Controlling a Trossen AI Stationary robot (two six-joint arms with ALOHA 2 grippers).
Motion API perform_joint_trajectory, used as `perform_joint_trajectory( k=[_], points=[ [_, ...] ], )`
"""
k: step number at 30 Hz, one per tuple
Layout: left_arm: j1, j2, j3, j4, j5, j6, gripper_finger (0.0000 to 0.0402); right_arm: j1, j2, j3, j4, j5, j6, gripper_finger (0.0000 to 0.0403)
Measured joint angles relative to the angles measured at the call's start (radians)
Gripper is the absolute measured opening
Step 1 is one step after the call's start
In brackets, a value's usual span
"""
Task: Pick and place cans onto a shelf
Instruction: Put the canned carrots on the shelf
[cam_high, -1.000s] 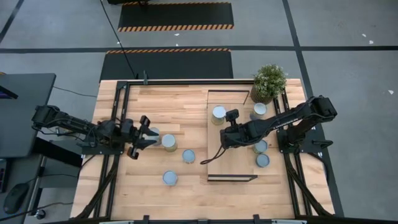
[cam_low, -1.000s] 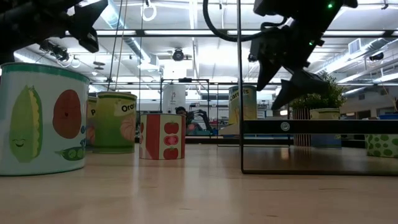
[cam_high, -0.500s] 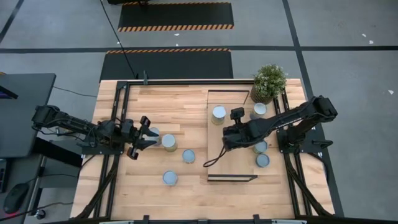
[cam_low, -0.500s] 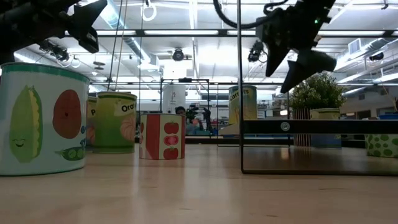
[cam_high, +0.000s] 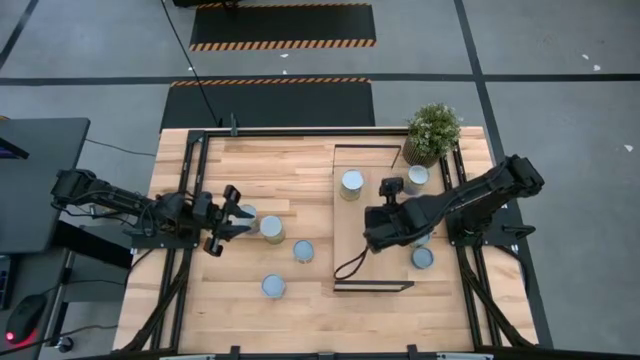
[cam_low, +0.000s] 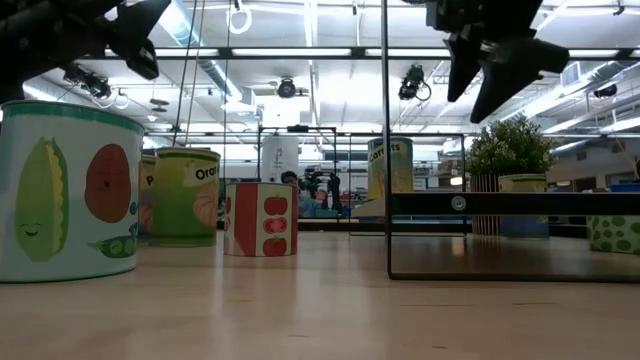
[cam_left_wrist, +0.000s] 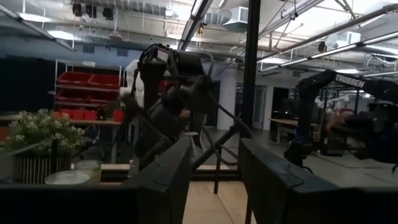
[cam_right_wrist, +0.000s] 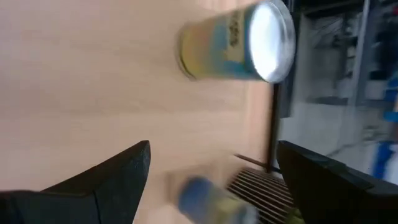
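Green potted plant (cam_high: 434, 131) beside shelf (cam_high: 371, 262), cans (cam_high: 351, 182) around

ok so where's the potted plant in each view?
High view: potted plant at the table's far right corner, past the shelf, with a can beside its pot.
Low view: right of centre, behind the shelf.
Left wrist view: far off, beyond that arm's jaws, the can beside it.
Right wrist view: its pot at the lower right, by the right finger.
Shared landmark: the can beside the pot.

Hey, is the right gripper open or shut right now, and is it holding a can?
Open and empty. The right gripper shows its two fingers spread wide with nothing held between them, above a can.
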Motion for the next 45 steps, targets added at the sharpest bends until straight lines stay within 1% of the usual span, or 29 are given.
perform_joint_trajectory(
  k=[3,7,9,11,12,16,19,23,38,42,44,45],
  points=[
    [0.000,0.000,0.000,0.012,0.000,0.003,0.0142,0.035,0.000,-0.030,0.054,-0.010,0.046,0.0355],
    [0.000,0.000,0.000,0.012,-0.005,-0.032,0.0142,0.103,0.000,-0.054,0.073,0.103,0.107,0.0355],
    [0.000,0.000,0.000,0.018,-0.017,-0.039,0.0142,0.127,0.000,-0.069,0.125,0.129,0.110,0.0355],
    [0.000,0.000,0.000,0.040,-0.042,-0.039,0.0142,0.141,0.000,-0.091,0.216,0.135,0.105,0.0355],
    [0.000,0.000,0.000,0.049,-0.057,-0.039,0.0142,0.143,0.000,-0.103,0.264,0.130,0.090,0.0355],
    [0.000,0.000,0.000,0.074,-0.091,-0.039,0.0142,0.119,0.000,-0.137,0.437,0.038,-0.022,0.0355],
    [0.000,0.000,0.000,0.076,-0.093,-0.039,0.0142,0.080,0.001,-0.133,0.504,0.006,-0.093,0.0352],
    [0.000,0.000,0.000,0.073,-0.093,-0.039,0.0142,0.045,0.001,-0.112,0.518,0.014,-0.154,0.0350],
    [0.000,0.000,0.000,0.078,-0.093,-0.038,0.0142,-0.050,0.001,-0.025,0.439,0.008,-0.139,0.0349],
    [0.000,0.000,0.000,0.078,-0.093,-0.038,0.0142,-0.052,0.001,-0.034,0.455,-0.029,-0.185,0.0349],
    [0.000,0.000,0.000,0.075,-0.093,-0.038,0.0142,-0.042,0.001,-0.035,0.441,-0.015,-0.187,0.0349],
    [0.000,0.000,0.000,0.072,-0.093,-0.038,0.0142,-0.033,0.001,-0.035,0.435,0.008,-0.180,0.0349]
  ],
)
